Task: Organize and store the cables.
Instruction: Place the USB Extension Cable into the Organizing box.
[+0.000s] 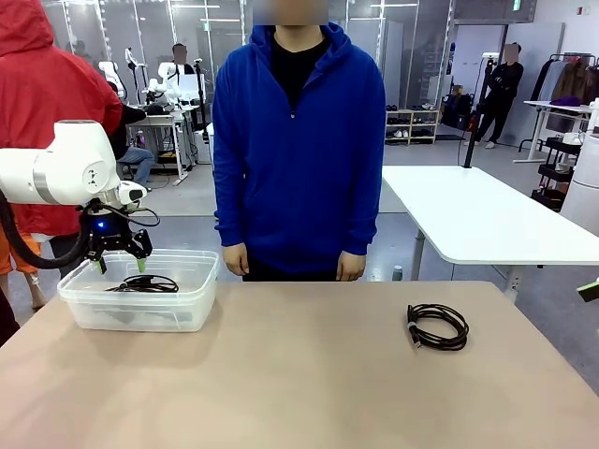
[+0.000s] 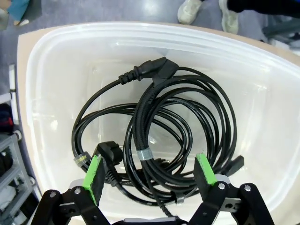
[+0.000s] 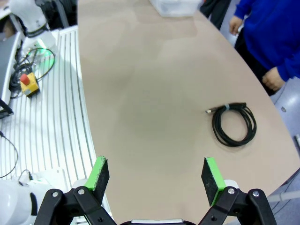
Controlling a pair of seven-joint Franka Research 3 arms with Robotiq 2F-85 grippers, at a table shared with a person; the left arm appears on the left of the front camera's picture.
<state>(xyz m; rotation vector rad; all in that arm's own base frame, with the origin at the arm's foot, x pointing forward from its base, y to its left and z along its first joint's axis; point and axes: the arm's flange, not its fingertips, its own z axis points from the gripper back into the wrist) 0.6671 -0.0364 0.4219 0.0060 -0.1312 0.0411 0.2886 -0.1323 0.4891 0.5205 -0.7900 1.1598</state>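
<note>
The left end effector [image 1: 120,261] hangs just above a clear plastic bin [image 1: 140,313] at the left end of the tan worktop [image 1: 299,374], its green-padded fingers [image 2: 93,171] spread wide with nothing between them. Seen from the left wrist, the bin [image 2: 47,93] holds a tangle of black cables [image 2: 178,122]: overlapping coils, one bound with a grey band, with a chunky power plug near the top and another plug close beside the left finger pad. The coils lie on the bin's floor, below the fingertips and apart from them. A single coiled cable [image 1: 437,327] lies alone on the right part of the worktop, well apart from the bin; in the right wrist view the same coil [image 3: 233,123] lies flat with its small connector end pointing away from the loop and a pale tie near that end. The right end effector [image 3: 157,180] is high above the worktop, its fingers spread apart and holding nothing, with open tabletop between it and the coil. A person in a blue hoodie [image 1: 299,140] stands at the far edge of the worktop, both hands hanging by their sides just behind the edge, between the bin and the lone coil. Beyond are a white table and other people.
</note>
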